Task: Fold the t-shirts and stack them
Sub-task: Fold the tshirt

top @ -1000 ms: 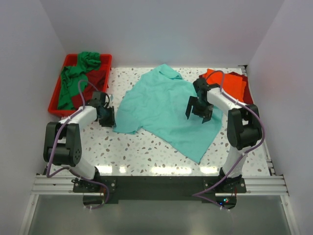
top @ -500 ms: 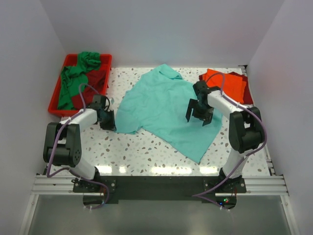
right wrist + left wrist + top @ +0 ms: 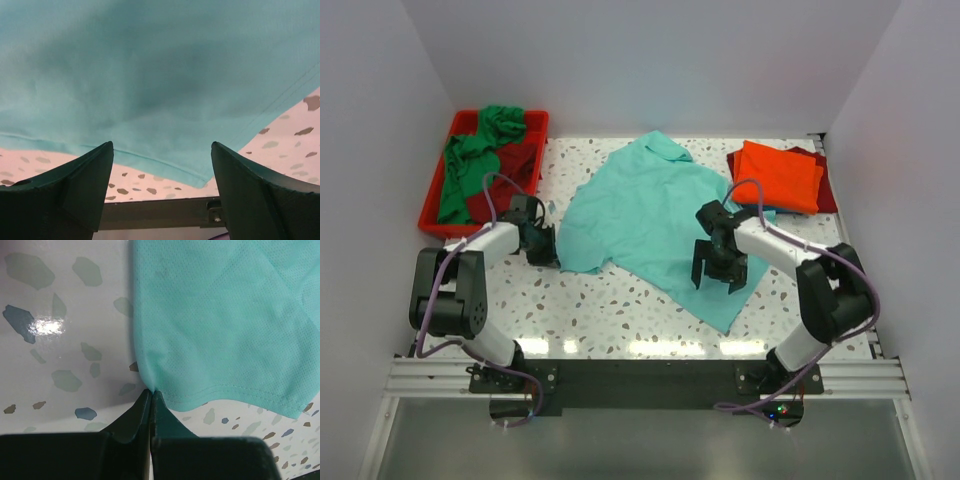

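Teal t-shirt (image 3: 220, 330), corner nipped in left pincer (image 3: 151, 393), wrist cam only

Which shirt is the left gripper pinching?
The teal shirt, spread mid-table, its corner in the left gripper; the orange shirt lies folded, the green shirt in the tray.

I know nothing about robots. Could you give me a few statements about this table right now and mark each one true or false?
1. The left gripper is pinched shut on the edge of the light teal t-shirt. True.
2. The right gripper is clamped shut too. False: its jaws stand open over the teal cloth.
3. The red tray is empty. False: a green t-shirt and dark red cloth lie in it.
4. A folded orange t-shirt lies at the far right of the table. True.
5. The light teal t-shirt is folded. False: it lies spread out.
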Robot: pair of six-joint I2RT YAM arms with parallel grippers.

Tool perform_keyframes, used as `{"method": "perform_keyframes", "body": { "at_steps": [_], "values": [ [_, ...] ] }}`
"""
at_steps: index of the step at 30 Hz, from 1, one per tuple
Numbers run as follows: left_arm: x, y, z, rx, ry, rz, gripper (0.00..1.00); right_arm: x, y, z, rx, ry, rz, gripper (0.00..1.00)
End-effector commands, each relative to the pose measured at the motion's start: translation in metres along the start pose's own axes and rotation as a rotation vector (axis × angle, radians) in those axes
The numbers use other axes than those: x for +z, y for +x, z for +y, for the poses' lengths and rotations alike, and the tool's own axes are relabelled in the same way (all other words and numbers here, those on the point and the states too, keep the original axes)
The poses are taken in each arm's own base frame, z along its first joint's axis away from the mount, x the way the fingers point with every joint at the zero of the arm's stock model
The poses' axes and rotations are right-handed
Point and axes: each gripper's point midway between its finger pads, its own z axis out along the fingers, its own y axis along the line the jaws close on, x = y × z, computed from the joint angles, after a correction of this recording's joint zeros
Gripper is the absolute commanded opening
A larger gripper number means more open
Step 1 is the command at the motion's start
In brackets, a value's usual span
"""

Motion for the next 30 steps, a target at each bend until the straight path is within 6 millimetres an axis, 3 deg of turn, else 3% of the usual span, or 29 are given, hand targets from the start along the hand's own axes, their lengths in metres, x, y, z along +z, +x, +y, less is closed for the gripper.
{"method": "perform_keyframes", "body": {
  "at_steps": [1, 8, 14, 18, 30],
  "values": [
    [0.005, -0.005, -0.001, 0.019, 0.005, -0.004, 0.00, -0.020, 0.008, -0.009, 0.051, 0.004, -0.053, 0.82],
    [0.009, 0.001, -0.004, 0.006, 0.031, 0.017, 0.00, -0.022, 0.052, -0.038, 0.105, 0.017, -0.022, 0.74],
    [0.011, -0.001, -0.005, 0.001, 0.031, 0.029, 0.00, -0.010, 0.069, -0.033, 0.108, -0.034, 0.040, 0.58],
    [0.010, -0.005, -0.003, 0.001, 0.019, 0.025, 0.00, -0.003, 0.073, -0.034, 0.105, -0.029, 0.057, 0.51],
    [0.007, -0.011, -0.001, 0.003, -0.006, 0.032, 0.00, 0.015, 0.076, -0.028, 0.102, -0.034, 0.096, 0.41]
  ]
}}
